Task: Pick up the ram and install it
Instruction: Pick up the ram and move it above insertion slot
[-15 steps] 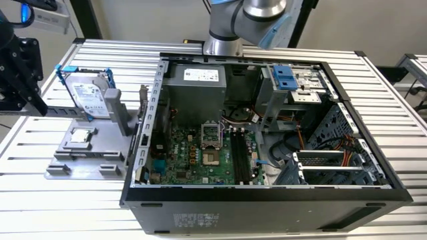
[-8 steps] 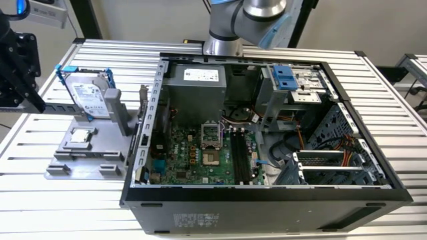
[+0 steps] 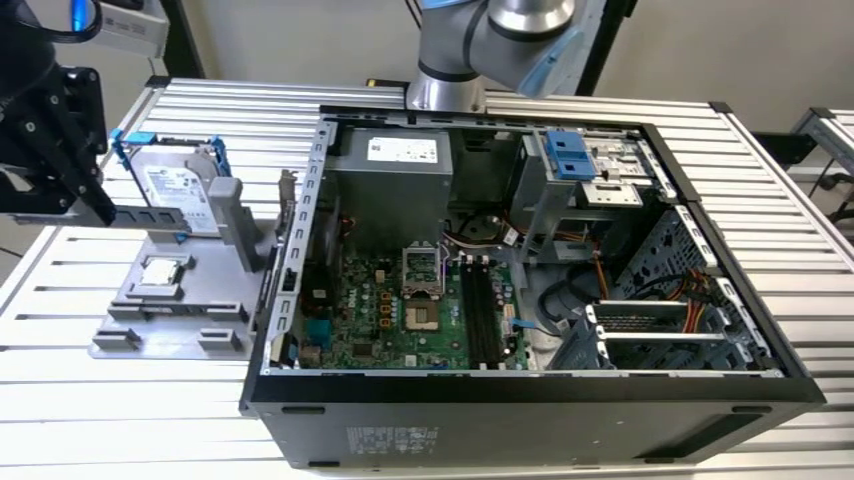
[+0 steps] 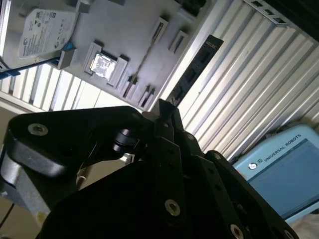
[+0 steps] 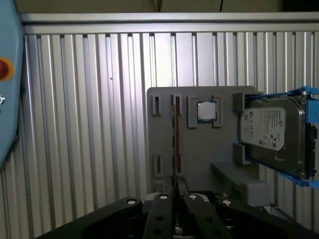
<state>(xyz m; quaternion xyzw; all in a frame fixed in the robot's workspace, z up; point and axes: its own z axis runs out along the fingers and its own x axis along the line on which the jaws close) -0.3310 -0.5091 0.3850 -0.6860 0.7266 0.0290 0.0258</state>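
The ram (image 4: 195, 69) is a long dark stick that juts out from between the fingertips of my gripper (image 4: 163, 107) over the slatted table. In the first wrist view the ram (image 5: 175, 139) shows edge-on as a thin line running out of the gripper (image 5: 175, 186), in line with the narrow slots of the grey fixture (image 5: 164, 129) far below. The black fingers are pressed together on its near end. In the exterior view the gripper (image 3: 56, 170) hangs at the far left, above and beside the fixture (image 3: 160, 310), away from the open computer case (image 3: 287, 300).
On the fixture stand a grey hard drive in a blue frame (image 3: 174, 185) and a small silver processor chip (image 3: 160, 270). Inside the case lies the green motherboard with long black memory slots (image 3: 478, 310). A light blue pendant (image 4: 284, 164) rests on the table.
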